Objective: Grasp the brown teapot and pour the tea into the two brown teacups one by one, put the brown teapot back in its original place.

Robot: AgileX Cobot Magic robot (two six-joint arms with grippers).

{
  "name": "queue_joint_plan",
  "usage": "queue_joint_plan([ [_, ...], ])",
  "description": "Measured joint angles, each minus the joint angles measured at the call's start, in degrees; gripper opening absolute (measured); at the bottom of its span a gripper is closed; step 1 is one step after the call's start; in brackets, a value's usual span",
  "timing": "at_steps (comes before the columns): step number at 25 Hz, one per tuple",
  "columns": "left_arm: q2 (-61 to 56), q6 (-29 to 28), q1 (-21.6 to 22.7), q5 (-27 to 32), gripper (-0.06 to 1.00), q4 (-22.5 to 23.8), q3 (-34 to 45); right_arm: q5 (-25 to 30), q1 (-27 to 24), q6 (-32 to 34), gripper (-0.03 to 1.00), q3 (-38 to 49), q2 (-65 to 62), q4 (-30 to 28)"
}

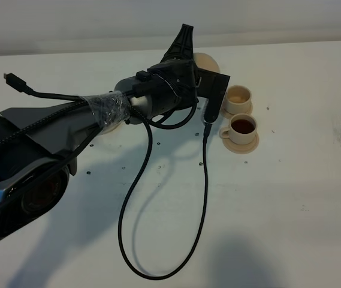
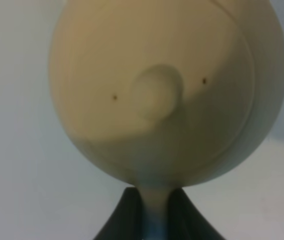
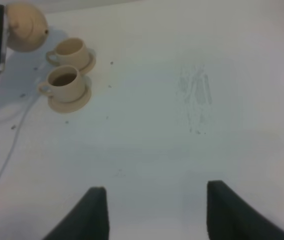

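The left gripper [image 2: 154, 197] pinches the teapot [image 1: 209, 62] by its handle, top middle of the high view. Right of it, the lower cup [image 1: 243, 128] holds dark tea. The right gripper [image 3: 154, 212] is spread wide.

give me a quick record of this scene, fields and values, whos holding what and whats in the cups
teapot: held up by its handle, close beside the far cup
left gripper: shut on the teapot handle
right gripper: open, holding nothing, over bare table
near cup: dark tea inside
far cup: no dark tea seen inside
cable: black, hanging in a loop above the table
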Motion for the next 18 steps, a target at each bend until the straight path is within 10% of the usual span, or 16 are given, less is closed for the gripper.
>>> queue_joint_plan([
  [18,0.00,-1.93,-0.79,-1.50,0.11,4.65,0.00,0.00,0.00,0.01,0.47,0.00,0.00,0.00],
])
